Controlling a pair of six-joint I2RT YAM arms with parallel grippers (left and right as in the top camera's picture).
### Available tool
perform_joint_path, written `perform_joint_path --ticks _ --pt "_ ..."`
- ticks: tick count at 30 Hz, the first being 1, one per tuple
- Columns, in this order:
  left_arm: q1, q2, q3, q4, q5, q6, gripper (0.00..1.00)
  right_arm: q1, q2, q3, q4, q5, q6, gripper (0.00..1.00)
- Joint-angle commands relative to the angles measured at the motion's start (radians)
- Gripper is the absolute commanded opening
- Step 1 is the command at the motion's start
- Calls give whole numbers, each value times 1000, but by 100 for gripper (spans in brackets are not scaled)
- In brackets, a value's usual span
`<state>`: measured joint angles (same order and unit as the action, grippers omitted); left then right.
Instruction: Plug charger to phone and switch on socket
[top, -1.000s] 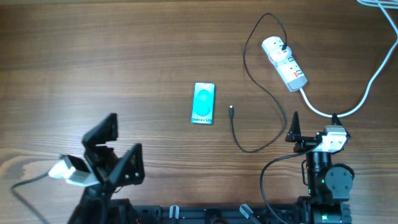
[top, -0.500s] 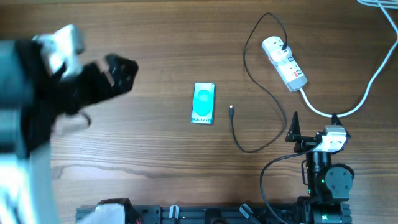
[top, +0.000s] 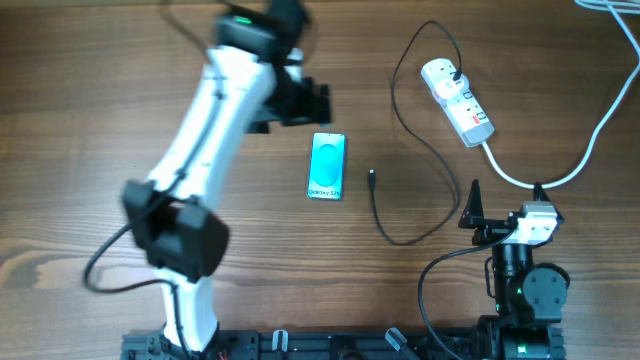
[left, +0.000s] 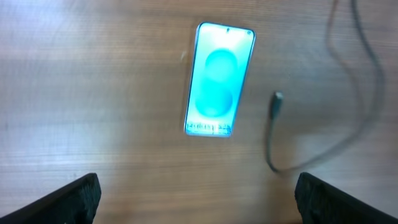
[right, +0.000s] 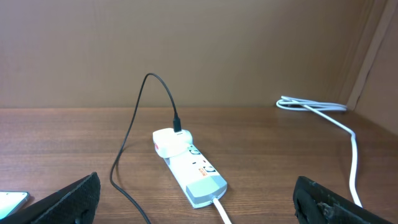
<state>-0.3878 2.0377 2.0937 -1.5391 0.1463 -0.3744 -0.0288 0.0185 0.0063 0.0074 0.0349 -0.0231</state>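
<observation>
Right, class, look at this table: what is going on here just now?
The left gripper hovers above the wooden table close to the phone, jaws open, holding nothing. The phone lies screen up, and the loose end of the charger rests beside it, not yet plugged in. Its other end runs to a white adapter on the socket. The right gripper waits near the table's edge, open and empty.

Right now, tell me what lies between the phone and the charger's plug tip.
Nothing: only bare wooden table separates the phone from the charger plug, clearest in the left wrist view.
</observation>
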Motion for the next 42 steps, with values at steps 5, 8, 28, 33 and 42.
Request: perform_joint_path --ticks 5,8,28,33,42 --pt "-180 109 12 165 -237 -61 100 4 -5 -1 3 10 12 100" --pt "-172 150 12 175 -229 -148 100 4 -5 -1 3 10 12 100" --pt "-136 317 -86 265 -57 -35 99 4 -5 -1 3 10 12 100" --pt "-137 317 -101 294 -57 -26 100 4 -5 -1 3 10 12 100" --pt "-140 317 -204 344 -57 -21 100 4 -5 -1 3 10 11 100"
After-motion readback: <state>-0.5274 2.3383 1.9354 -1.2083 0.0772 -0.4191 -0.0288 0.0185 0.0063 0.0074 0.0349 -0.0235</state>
